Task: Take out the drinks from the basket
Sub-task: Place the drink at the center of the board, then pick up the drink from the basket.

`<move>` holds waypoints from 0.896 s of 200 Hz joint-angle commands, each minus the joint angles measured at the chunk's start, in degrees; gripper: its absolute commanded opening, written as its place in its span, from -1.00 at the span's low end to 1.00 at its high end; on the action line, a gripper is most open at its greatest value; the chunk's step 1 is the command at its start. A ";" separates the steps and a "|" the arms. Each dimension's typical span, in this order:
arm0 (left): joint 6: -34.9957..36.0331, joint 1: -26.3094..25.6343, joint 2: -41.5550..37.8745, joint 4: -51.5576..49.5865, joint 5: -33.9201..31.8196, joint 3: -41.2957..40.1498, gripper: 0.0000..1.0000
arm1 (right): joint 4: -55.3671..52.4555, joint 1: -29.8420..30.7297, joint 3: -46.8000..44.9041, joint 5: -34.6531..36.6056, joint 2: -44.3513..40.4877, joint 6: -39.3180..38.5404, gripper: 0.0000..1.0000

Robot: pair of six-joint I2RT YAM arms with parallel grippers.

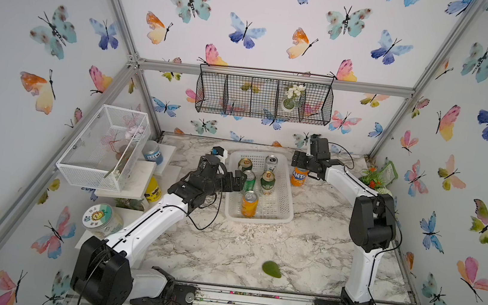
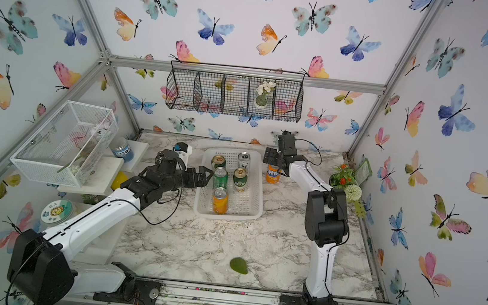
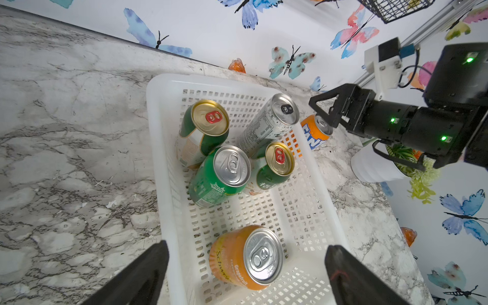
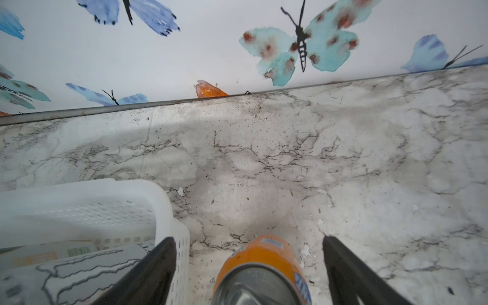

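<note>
marble table (image 1: 226,245), white basket (image 1: 260,221) mid-frame in both top views, five cans (image 1: 266,182) upright inside. fanta can (image 1: 299,175) out, on table just right of basket. right gripper (image 4: 247,239) fingers wide, straddling it, no contact. left gripper (image 3: 247,245) fingers wide, empty, over basket's left rim.

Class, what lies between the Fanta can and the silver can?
The basket wall, shown in the left wrist view: Fanta can outside, silver can inside.
</note>
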 commanded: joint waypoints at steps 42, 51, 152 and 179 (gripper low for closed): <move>8.07 -12.19 8.12 -10.75 -15.14 8.14 0.97 | 6.82 -0.20 -15.42 0.42 -15.31 2.80 0.79; 8.40 -13.63 9.35 -11.12 -17.20 8.29 0.97 | 7.61 -0.17 -17.63 0.20 -16.91 3.07 0.79; 4.45 -16.17 19.82 -13.17 -22.44 11.44 1.00 | 9.55 -0.20 -23.94 0.67 -22.93 2.81 0.78; 3.97 -16.12 22.35 -13.43 -20.87 12.26 0.93 | 9.63 -0.20 -24.25 1.08 -23.13 2.61 0.78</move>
